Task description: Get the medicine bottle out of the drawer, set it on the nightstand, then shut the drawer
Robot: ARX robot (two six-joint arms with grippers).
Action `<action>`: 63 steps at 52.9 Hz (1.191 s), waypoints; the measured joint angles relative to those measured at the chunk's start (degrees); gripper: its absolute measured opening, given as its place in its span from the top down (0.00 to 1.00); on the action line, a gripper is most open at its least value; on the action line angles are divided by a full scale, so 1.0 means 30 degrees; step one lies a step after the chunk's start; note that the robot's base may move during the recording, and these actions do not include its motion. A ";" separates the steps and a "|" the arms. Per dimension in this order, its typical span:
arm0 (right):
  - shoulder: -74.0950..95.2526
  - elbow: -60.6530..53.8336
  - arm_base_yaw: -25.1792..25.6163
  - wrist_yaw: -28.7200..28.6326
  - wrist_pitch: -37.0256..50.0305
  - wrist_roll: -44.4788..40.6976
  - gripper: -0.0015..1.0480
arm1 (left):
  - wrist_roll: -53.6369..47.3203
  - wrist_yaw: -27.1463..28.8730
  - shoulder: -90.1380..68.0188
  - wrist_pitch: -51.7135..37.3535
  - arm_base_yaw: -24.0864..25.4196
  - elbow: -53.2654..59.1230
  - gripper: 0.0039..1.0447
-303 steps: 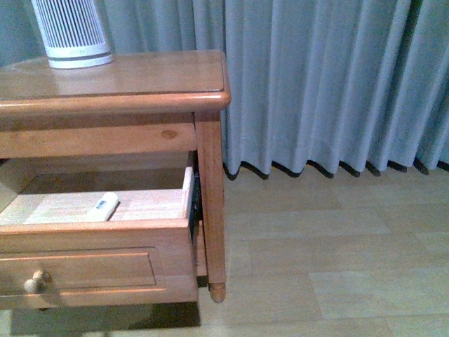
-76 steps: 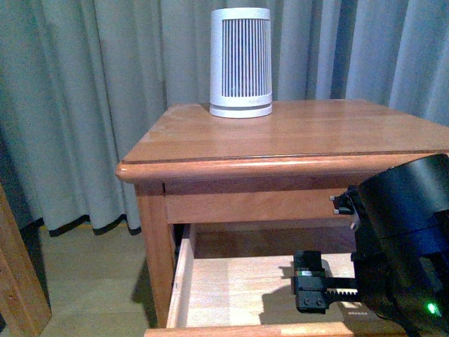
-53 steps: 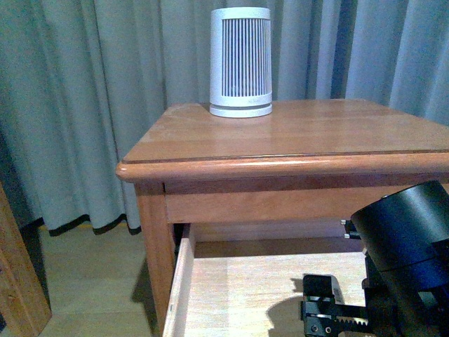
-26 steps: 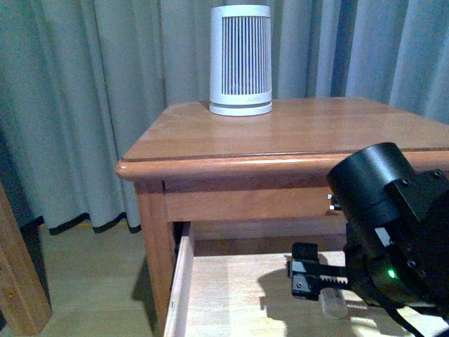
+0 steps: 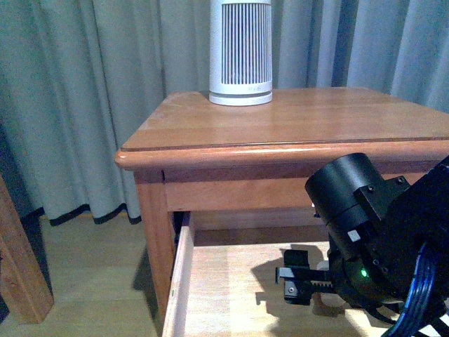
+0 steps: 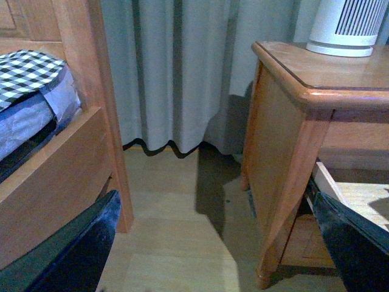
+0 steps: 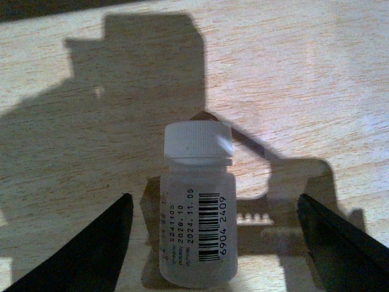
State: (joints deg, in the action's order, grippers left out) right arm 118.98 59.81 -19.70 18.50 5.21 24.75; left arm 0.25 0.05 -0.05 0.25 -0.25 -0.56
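The medicine bottle (image 7: 196, 207) lies on its side on the pale floor of the open drawer (image 5: 224, 281), white cap (image 7: 199, 141) pointing away from the wrist. My right gripper (image 7: 213, 198) is open, its dark fingers (image 7: 91, 255) on either side of the bottle and apart from it. In the front view the right gripper (image 5: 305, 284) reaches down into the drawer and partly hides the bottle. The nightstand (image 5: 295, 116) has a flat orange-brown top. My left gripper (image 6: 216, 196) is open and empty, above the floor beside the nightstand (image 6: 279, 152).
A tall white slatted device (image 5: 240, 49) stands at the back of the nightstand top. A wooden bed frame (image 6: 61, 182) with a checked cover stands across a strip of floor (image 6: 182, 243) from the nightstand. Grey curtains hang behind.
My right arm has moved left and lower into the drawer. The bottle, seen below the gripper half a second ago, is now partly hidden behind it in the front view.
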 joint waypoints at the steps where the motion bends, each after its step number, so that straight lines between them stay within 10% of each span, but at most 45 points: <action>1: 0.0036 0.0000 0.0000 0.0007 0.0015 0.0000 0.24 | 0.0000 0.0000 0.0000 0.0000 0.0000 0.0000 0.06; 21: -0.1151 -0.0219 -0.0408 0.1115 -0.0423 0.0044 0.72 | 0.0000 0.0000 0.0000 0.0000 0.0000 0.0000 0.06; 47: -1.0142 -0.2951 -0.4313 0.2310 -0.3432 0.2055 0.74 | 0.0000 0.0000 0.0000 0.0000 0.0000 0.0000 0.06; 63: -1.2327 0.0925 -0.1829 0.3497 -0.1953 -0.1719 0.74 | 0.0000 0.0000 0.0000 0.0000 0.0000 0.0000 0.06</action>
State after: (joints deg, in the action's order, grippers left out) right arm 82.00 62.59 -25.19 28.99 -0.64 19.59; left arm 0.25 0.05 -0.05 0.25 -0.25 -0.56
